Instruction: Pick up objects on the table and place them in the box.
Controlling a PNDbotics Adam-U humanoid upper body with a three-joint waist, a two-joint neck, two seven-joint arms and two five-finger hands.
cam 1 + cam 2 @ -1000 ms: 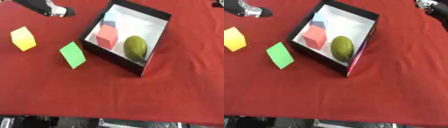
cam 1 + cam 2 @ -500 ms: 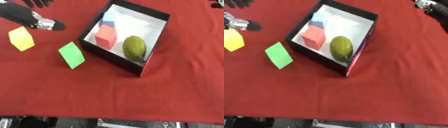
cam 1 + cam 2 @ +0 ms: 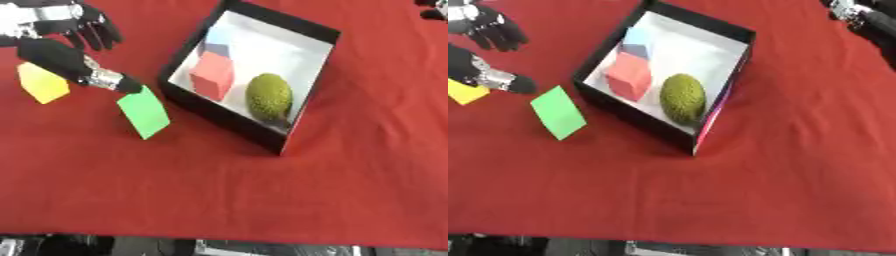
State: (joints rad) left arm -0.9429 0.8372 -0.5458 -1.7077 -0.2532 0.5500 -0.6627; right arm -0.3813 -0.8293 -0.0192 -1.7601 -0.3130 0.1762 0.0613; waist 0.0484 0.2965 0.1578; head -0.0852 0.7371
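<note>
1. Two loose pieces lie outside the box (image 3: 311, 92): a green block (image 3: 143, 111) just off its near-left wall, and a yellow block (image 3: 42, 83) farther out on that same side, both on the red worktop (image 3: 262, 200).
2. Since half a second ago my left hand (image 3: 66, 30) has come down and in toward the box; then it was at the upper left corner of the view, farther from the green block.
3. The box and its contents lie as they did before: a red cube (image 3: 212, 76) against the left wall, a pale blue block (image 3: 219, 41) behind it toward the far corner, and a bumpy green fruit-like thing (image 3: 269, 95) beside the red cube toward the near-right wall.
4. My left hand is spread open and holds nothing. Its dark fingers (image 3: 98, 31) point down toward the worktop, well left of the box.
5. My thumb (image 3: 103, 79) reaches out toward the box, its tip at the green block's top edge. I cannot tell whether it touches.
6. The thumb passes just above the yellow block, between it and the box.
7. My right hand (image 3: 850, 11) shows only as a dark and silver part at the upper right corner, beyond the box's far-right side. I cannot tell whether it is spread or curled.
</note>
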